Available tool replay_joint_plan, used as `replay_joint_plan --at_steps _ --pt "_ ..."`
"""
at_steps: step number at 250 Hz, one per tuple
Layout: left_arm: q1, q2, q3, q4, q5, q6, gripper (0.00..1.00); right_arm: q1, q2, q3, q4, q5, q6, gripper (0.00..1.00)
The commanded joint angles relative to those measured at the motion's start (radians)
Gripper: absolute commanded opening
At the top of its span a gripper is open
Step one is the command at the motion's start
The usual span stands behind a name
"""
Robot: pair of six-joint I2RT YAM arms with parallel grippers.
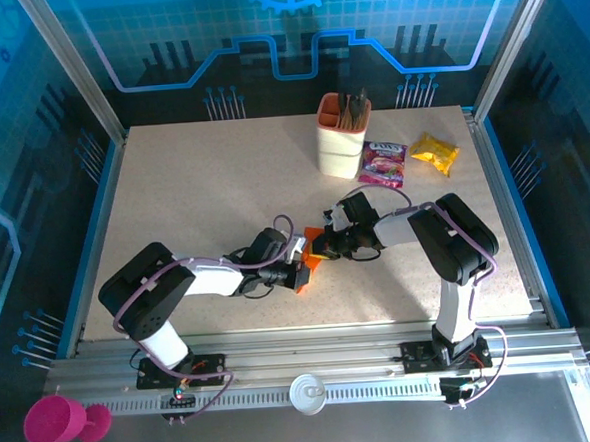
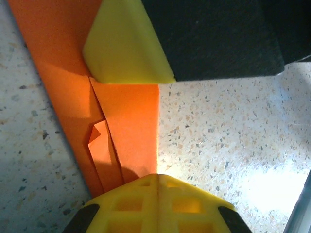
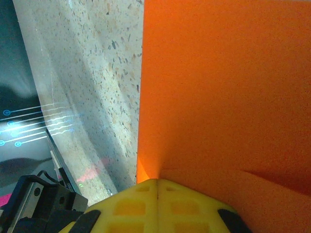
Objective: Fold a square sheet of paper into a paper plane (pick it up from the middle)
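Folded orange paper point(image 1: 315, 261) is held at the middle of the speckled stone-look table point(image 1: 203, 197), between the two arms. The paper is thin, matte and bright orange. Layered straight creases and a small tucked flap are seen in the left wrist view, and a flat plain face with one crease in the right wrist view. The left gripper point(image 2: 158, 178) is clamped on the paper's edge, its yellow lattice fingers meeting. The right gripper point(image 3: 158, 182) is clamped on it likewise.

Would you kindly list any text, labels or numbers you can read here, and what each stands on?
Nothing is legible.
Pink packet: white print, too small and blurred to read.
Yellow packet: too small to tell.
Orange paper: plain, no text.
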Motion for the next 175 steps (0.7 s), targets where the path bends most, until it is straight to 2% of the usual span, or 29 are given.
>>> replay_joint_plan --at_steps 1,49,123,175 --pt "0.011 0.03 -0.039 0.016 0.013 0.024 0.0 0.003 0.128 -0.075 -0.278 0.258 -0.023 0.0" --pt "0.018 0.045 -0.071 0.042 0.013 0.02 0.0 0.0 0.064 -0.028 -0.306 0.225 -0.046 0.0" --pt "0.019 0.069 -0.093 0.075 0.011 0.004 0.0 -0.005 -0.216 0.044 -0.346 0.196 -0.103 0.0" --pt "0.019 0.074 -0.097 0.081 0.009 0.004 0.0 0.002 -0.329 0.005 -0.343 0.213 -0.103 0.0"
